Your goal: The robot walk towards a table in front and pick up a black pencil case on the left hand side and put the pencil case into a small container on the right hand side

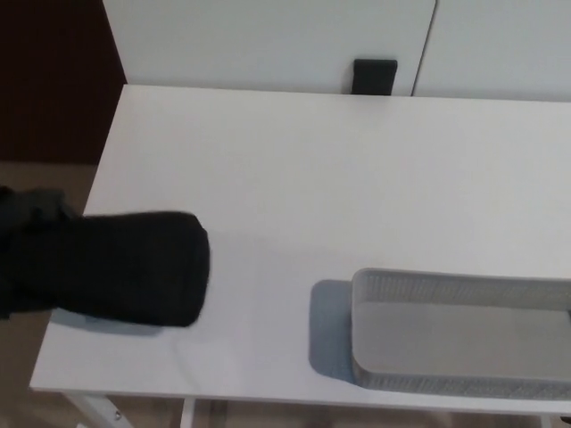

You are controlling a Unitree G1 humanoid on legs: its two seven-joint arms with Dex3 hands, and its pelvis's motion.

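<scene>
1. The view looks down from the robot's head onto a white desk (312,160) that fills most of the frame.
2. The left hand (25,245) comes in at the far left edge as a dark, blurred shape. It meets the left end of the pencil case, but black against black hides the fingers, so I cannot tell whether they are apart or clamped on it.
3. The black pencil case (134,267) is a thick, rounded roll lying crosswise at the desk's front left. Its left end reaches past the desk's left edge, and its right end points toward the middle.
4. A thin shadow shows under the case's lower edge. It is not clear whether the case rests on the desk or is just off it.
5. The container (446,287) is a shallow grey mesh tray at the front right of the desk, well apart from the case and cut off by the right edge of the frame. Its smooth grey floor is all that shows inside.
6. Beyond the desk's far edge are white panels (268,40) and a small black object (375,76), too partly seen to identify.
</scene>
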